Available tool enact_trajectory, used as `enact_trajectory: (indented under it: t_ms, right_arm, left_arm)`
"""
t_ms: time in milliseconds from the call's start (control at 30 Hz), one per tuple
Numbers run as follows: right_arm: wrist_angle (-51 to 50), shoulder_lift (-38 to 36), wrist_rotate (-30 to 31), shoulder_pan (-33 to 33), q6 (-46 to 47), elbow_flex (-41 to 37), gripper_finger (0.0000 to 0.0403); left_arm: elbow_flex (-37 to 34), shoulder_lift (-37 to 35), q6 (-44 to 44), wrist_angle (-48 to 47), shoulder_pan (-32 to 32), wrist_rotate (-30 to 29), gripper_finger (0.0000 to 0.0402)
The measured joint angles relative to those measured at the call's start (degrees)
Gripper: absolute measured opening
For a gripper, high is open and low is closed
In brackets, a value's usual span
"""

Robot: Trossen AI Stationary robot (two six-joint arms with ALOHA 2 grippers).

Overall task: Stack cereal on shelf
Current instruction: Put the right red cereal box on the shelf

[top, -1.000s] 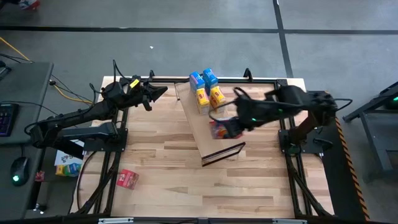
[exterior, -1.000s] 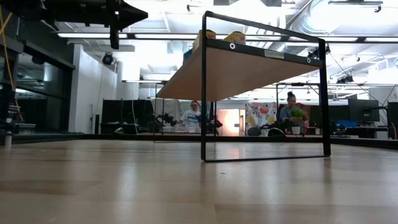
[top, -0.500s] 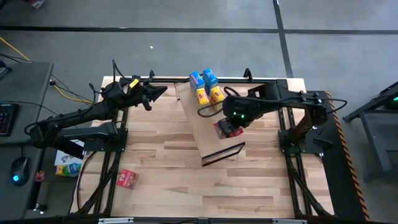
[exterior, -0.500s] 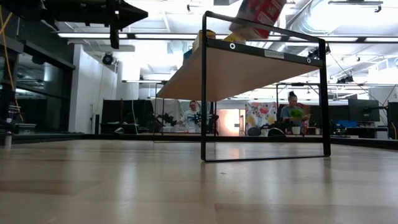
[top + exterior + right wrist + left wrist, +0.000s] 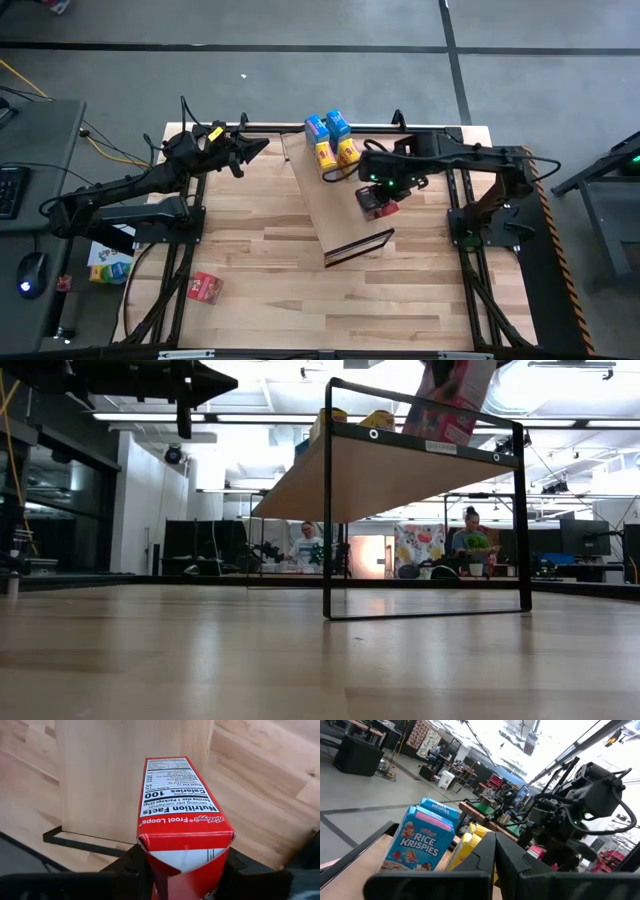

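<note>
The shelf (image 5: 322,205) is a tan board on a black frame (image 5: 426,610), slanting across the middle of the table. Two blue boxes (image 5: 327,126) and two yellow boxes (image 5: 336,155) stand on its far end. My right gripper (image 5: 374,192) is over the shelf's right side, shut on a red Froot Loops box (image 5: 381,208). The other red box (image 5: 205,287) lies on the table's near left corner. My left gripper (image 5: 262,146) hovers, shut, at the far left, pointing toward the blue and yellow boxes (image 5: 420,845). My right gripper pinches the red box by its upper end (image 5: 147,840), one finger (image 5: 131,867) on each of two opposite faces beside the nutrition panel. The fingers come from above, pointing down. The box (image 5: 455,400) hangs tilted below them, its lower end at the shelf top; whether it touches, I cannot tell.
The shelf top stands well above the striped tabletop (image 5: 270,260) on its black frame. Black rails edge the table. More small boxes (image 5: 105,262) lie beyond the table's left edge. People (image 5: 307,546) sit in the room behind.
My right gripper has carried the red box a little toward the table's right edge over the shelf and then down toward the shelf top. In the low view the box came into sight from above and now hangs lower and steeper. My left arm has kept still.
</note>
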Motion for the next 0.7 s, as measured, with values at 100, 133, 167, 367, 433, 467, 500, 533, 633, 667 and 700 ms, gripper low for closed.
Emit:
enact_trajectory:
  t_ms: [100, 133, 167, 367, 433, 467, 500, 533, 633, 667, 700]
  right_arm:
    - [0.12, 0.00, 1.68, -0.05, -0.07, -0.01, 0.0122]
    - [0.29, 0.00, 2.19, -0.05, -0.18, -0.03, 0.0122]
    - [0.41, 0.00, 2.46, -0.05, -0.69, -0.02, 0.0122]
    - [0.55, 0.19, 2.41, -0.05, -1.57, -0.03, 0.0139]
    - [0.59, 0.63, 2.39, -0.05, -1.57, -0.03, 0.0149]
    - [0.65, 0.88, 2.41, -0.05, -1.57, -0.03, 0.0155]
    - [0.71, 1.09, 2.45, -0.05, -1.57, -0.03, 0.0160]
    - [0.70, 1.28, 2.50, -0.05, -1.59, -0.03, 0.0166]
    - [0.73, 1.72, 2.88, -0.05, -1.59, -0.03, 0.0179]
    - [0.75, 1.76, 2.89, -0.05, -1.59, -0.03, 0.0183]
    - [0.86, 1.77, 2.88, -0.05, -1.58, -0.03, 0.0187]
  left_arm:
    - [0.00, 0.00, -0.01, 0.00, 0.00, -0.11, 0.0000]
    - [0.00, 0.00, -0.11, 0.00, 0.00, -0.11, 0.0000]
    - [0.00, 0.00, -0.14, -0.02, 0.00, -0.11, 0.0000]
    - [0.00, 0.00, -0.11, 0.00, 0.00, -0.13, 0.0000]
    - [0.00, 0.00, -0.09, -0.02, 0.00, -0.18, 0.0000]
    - [0.00, 0.00, -0.09, -0.02, 0.00, -0.18, 0.0000]
    - [0.00, 0.00, -0.07, -0.02, 0.00, -0.20, 0.0000]
    - [0.00, 0.00, -0.07, -0.02, 0.00, -0.22, 0.0000]
    - [0.00, 0.00, -0.07, -0.02, 0.00, -0.24, 0.0000]
    - [0.00, 0.00, -0.07, -0.02, 0.00, -0.24, 0.0000]
    - [0.00, 0.00, -0.07, -0.01, 0.00, -0.24, 0.0000]
